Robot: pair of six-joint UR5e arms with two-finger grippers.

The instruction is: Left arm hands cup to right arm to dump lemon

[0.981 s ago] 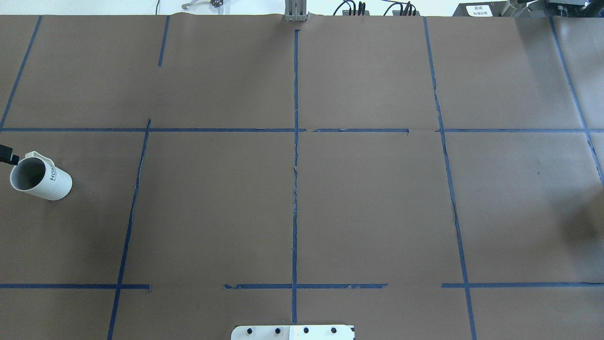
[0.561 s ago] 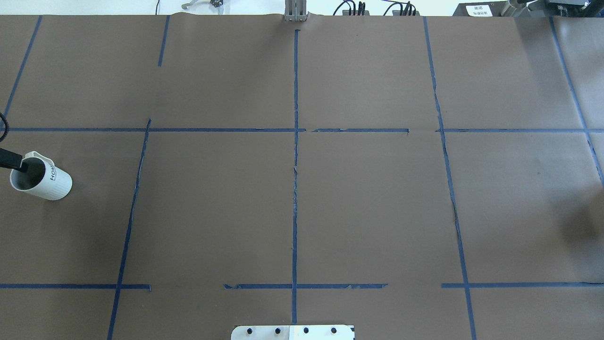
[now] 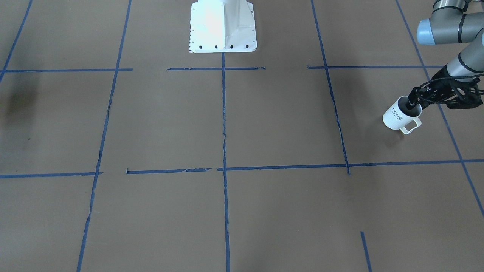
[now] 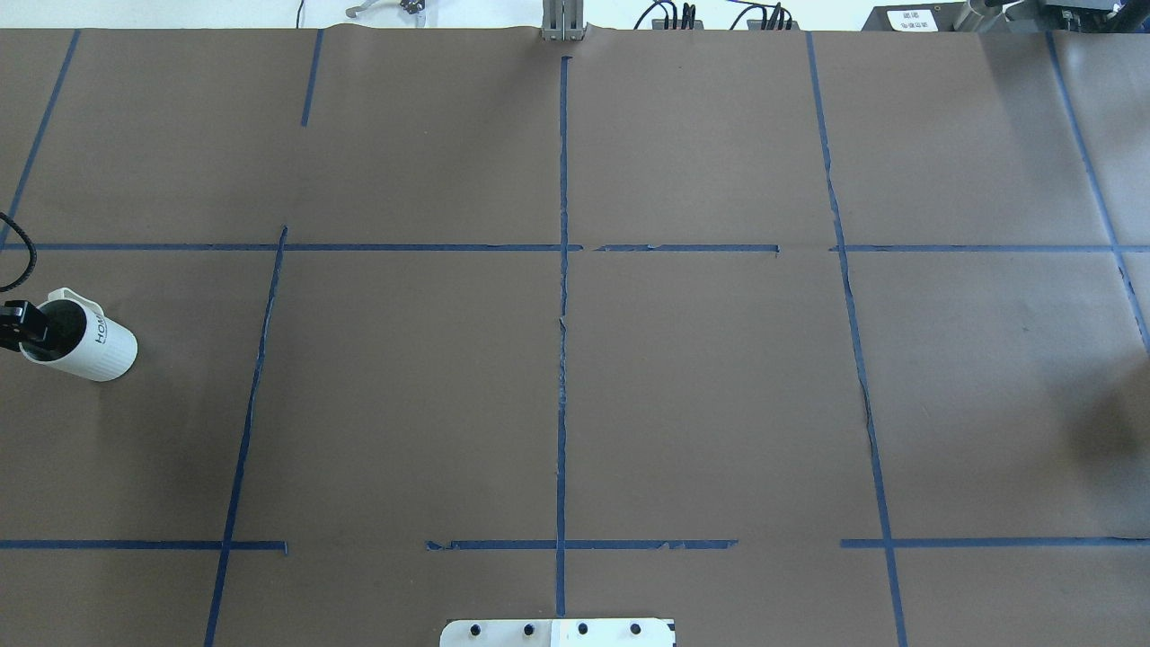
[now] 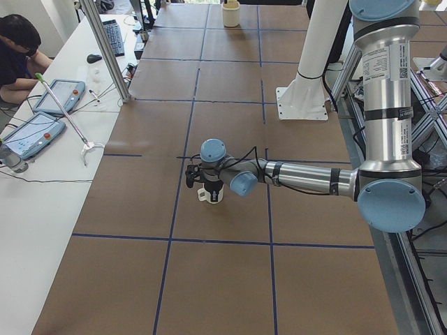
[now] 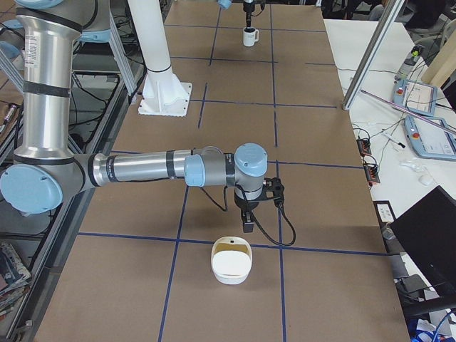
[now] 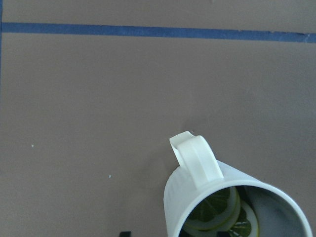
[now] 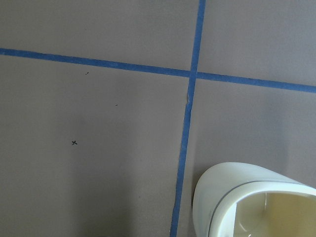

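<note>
At far left edge, overhead: small cream-white ribbed cup (image 4: 85,341) w/ black "HOME" lettering stands upright on the brown paper-covered table (image 4: 701,386). Its squared loop handle (image 7: 197,158) points away from the robot base.
Inside cup: thin yellow-green lemon slices (image 7: 217,213), at least two, overlapping at the bottom against the grey wall. None outside the cup.
Left gripper (image 3: 414,103): black two-finger unit at the cup rim, beside the handle. One finger dips into the mouth, the other looks to be outside the wall. Not yet clamped on the wall, still closing.
Centre: blue tape lines (image 4: 563,359) grid the paper. White metal base plate (image 4: 557,632) sits at the robot's edge.
Right side: silver-grey right arm (image 6: 157,169) reaches out low over the table, well apart from the cup.
Right gripper (image 6: 247,222): hangs just behind a cream-white round bowl (image 6: 230,267) w/ tan inside, not touching it. Seen in side view only, so fingers apart or together can't be told.
Progress: early, approx. grasp stage. Done: left gripper placed at the rim. Cup not yet off the table.
Left to do: secure grip, lift, carry across, pass cup to right gripper, tip lemon slices out, prob. into the bowl.
</note>
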